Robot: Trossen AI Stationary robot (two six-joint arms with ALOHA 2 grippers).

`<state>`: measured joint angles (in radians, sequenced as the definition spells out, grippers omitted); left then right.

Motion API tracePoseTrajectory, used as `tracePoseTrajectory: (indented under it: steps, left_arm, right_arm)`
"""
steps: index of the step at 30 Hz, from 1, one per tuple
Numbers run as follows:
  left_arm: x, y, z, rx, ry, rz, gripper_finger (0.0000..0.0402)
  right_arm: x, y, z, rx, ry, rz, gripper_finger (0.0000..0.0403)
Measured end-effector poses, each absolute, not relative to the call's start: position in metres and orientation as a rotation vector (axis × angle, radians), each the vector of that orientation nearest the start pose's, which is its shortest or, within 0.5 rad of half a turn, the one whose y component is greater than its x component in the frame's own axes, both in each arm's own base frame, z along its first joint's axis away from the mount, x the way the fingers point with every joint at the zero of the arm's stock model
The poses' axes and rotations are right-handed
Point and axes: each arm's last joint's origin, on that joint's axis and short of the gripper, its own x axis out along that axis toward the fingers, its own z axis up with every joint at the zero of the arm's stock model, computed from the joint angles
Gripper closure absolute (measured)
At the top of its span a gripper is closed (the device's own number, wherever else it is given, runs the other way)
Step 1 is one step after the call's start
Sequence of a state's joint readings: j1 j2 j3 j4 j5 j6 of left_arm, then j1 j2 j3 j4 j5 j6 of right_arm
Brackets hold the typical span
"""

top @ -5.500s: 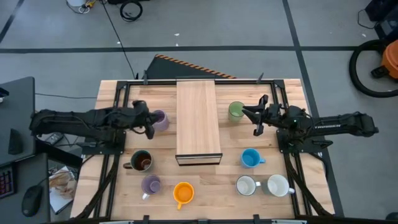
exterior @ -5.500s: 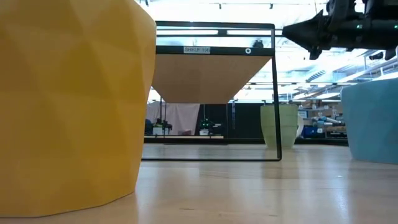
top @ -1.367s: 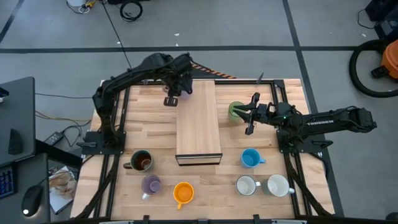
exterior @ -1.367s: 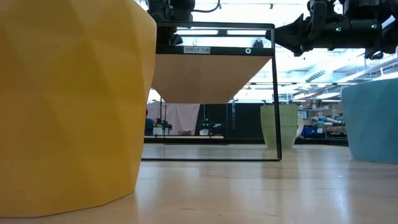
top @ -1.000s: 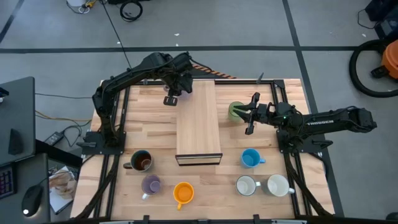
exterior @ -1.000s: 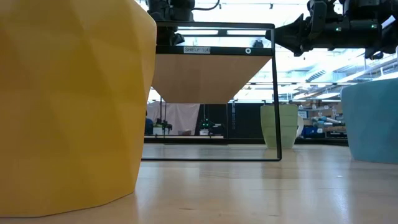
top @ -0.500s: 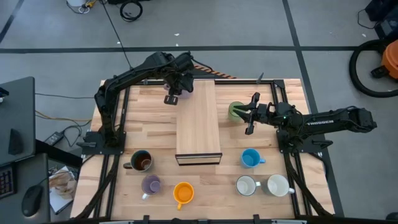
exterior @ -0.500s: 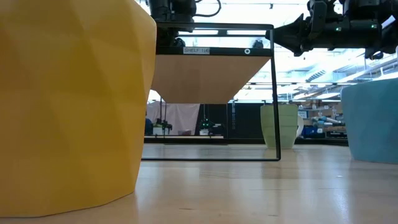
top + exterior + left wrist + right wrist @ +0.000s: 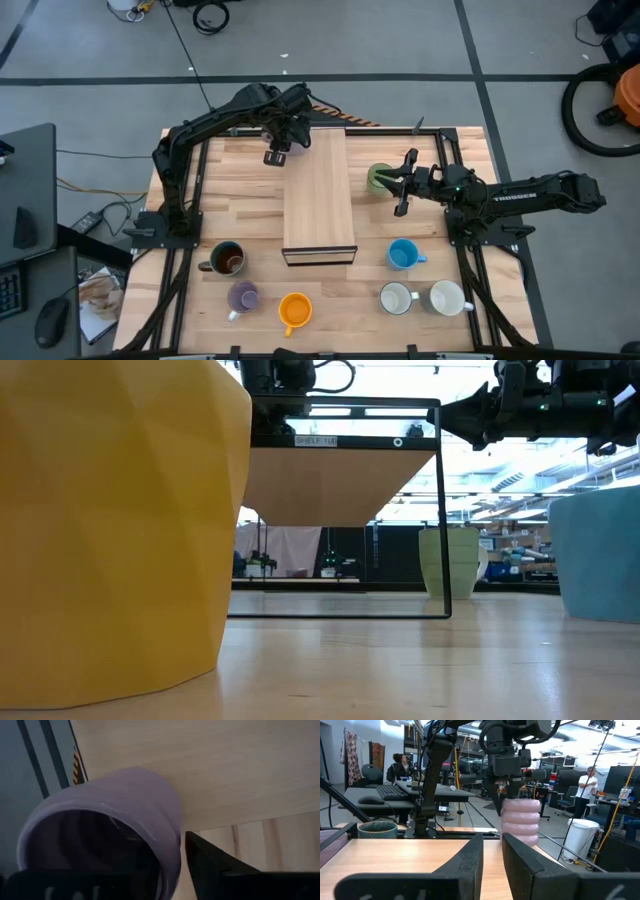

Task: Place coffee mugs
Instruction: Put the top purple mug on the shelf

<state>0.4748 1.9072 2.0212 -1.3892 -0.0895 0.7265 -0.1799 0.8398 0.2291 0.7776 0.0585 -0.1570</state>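
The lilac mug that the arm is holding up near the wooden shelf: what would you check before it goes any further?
1. Grip: the left gripper is slightly open on the lilac mug, held in the air. Ok.
2. Mug attitude: upright in the right wrist view. Ok.
3. Landing spot: the shelf top beside the mug is bare wood. Ok.
4. Height above the shelf top: cannot tell.
5. Other arm: the right gripper is open beside the green mug, away from the shelf. Ok.
6. Remaining mugs sit at the table's near side, out of the path. Ok.
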Motion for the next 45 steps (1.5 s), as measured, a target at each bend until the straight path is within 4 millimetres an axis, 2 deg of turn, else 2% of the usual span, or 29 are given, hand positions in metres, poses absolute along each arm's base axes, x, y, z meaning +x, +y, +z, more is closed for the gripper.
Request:
tracePoseTrajectory:
  steps: [5, 10, 27, 45]
  left_arm:
    - [0.3313, 0.1728, 0.3484, 0.379, 1.346, 0.011, 0.0259]
    - [0.3322, 0.1734, 0.3489, 0.389, 1.335, 0.013, 0.0245]
    - [0.3333, 0.1766, 0.3508, 0.405, 1.346, 0.126, 0.0244]
    - [0.3362, 0.1748, 0.356, 0.433, 1.295, 0.14, 0.0244]
  right_arm:
    - [0.1711, -0.0328, 0.2248, -0.166, -0.148, -0.25, 0.0325]
    - [0.1711, -0.0328, 0.2248, -0.166, -0.148, -0.25, 0.0325]
    - [0.1711, -0.0328, 0.2247, -0.162, -0.148, -0.25, 0.0325]
    - [0.1711, -0.0328, 0.2244, -0.161, -0.145, -0.249, 0.0325]
